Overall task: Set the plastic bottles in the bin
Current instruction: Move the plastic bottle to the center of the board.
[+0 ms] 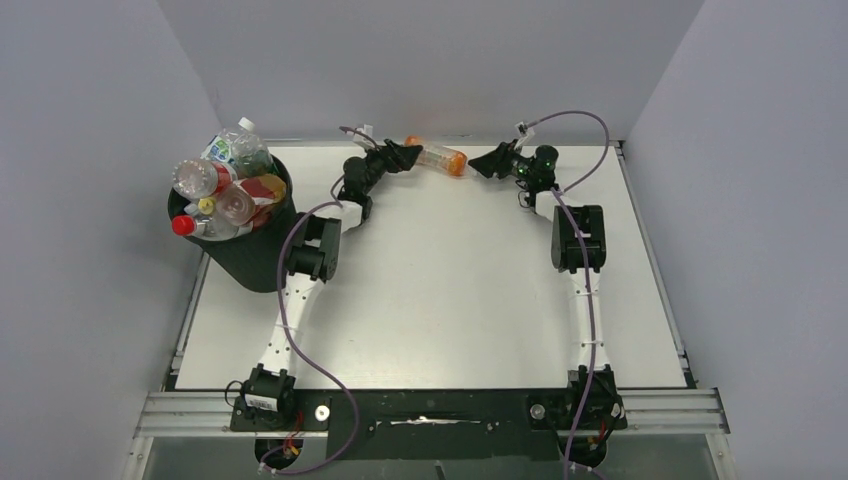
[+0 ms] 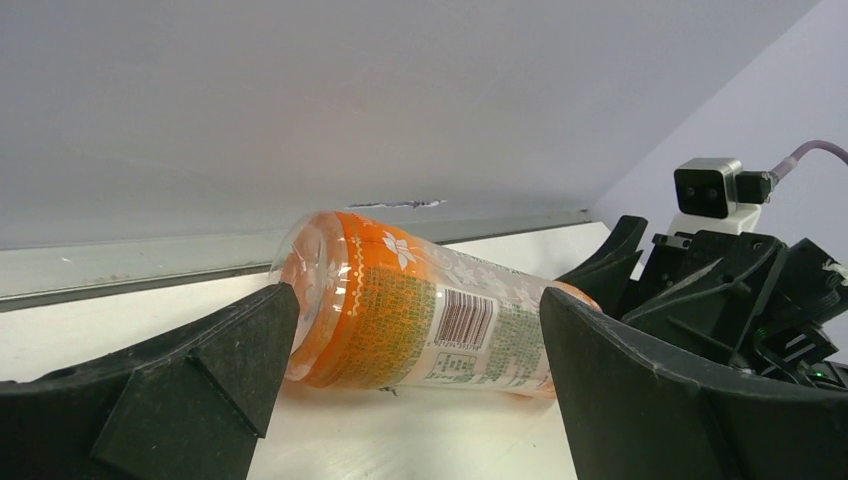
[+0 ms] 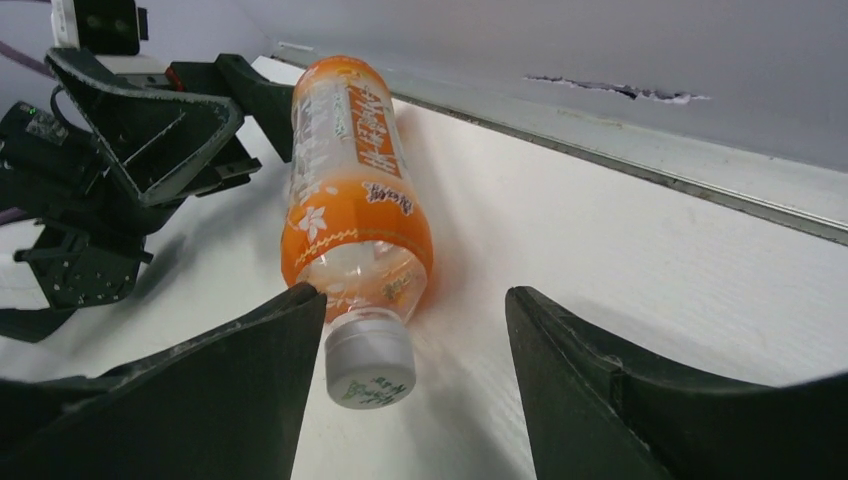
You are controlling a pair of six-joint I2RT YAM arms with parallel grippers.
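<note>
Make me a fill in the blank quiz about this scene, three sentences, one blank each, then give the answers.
The bottle outside the bin has an ___ label. It lies on its ___ between the open left gripper and the closing right gripper. Its cap points toward the ___ gripper.
Missing words: orange; side; right.
</note>
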